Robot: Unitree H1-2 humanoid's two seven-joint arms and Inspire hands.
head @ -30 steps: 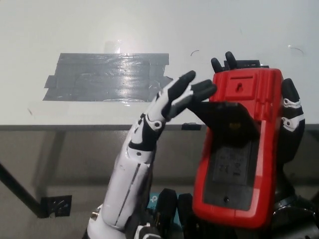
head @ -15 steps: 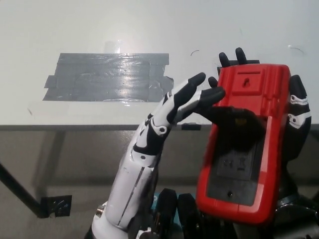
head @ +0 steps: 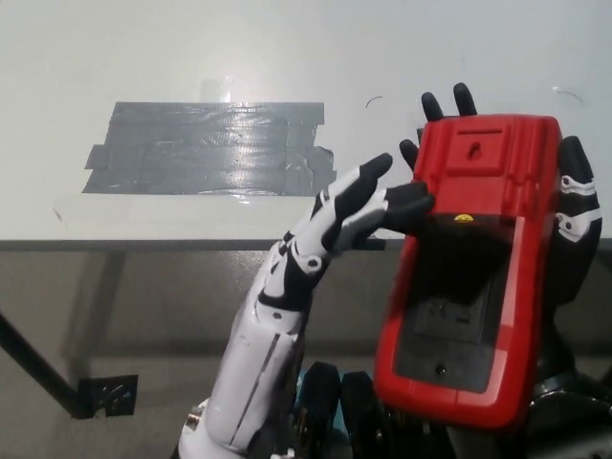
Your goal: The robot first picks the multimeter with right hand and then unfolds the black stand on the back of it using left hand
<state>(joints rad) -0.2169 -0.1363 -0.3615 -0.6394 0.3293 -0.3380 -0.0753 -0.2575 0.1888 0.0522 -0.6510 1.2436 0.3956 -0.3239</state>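
A red multimeter is held back-up at the right of the head view, with my black right hand shut on it from behind; fingertips show above its top edge and along its right side. The black stand on its back is lifted away from the casing, casting a dark shadow below it. My white left hand reaches in from the lower left with fingers spread, its dark fingertips touching the stand's upper left edge.
A white table fills the upper picture, with a patch of grey tape on it at the left. The table's front edge runs across mid-picture; below it are a black table leg and the floor.
The left hand has shifted right and a little down, staying on the stand. The stand has swung closer to the back. The multimeter has edged slightly right and up.
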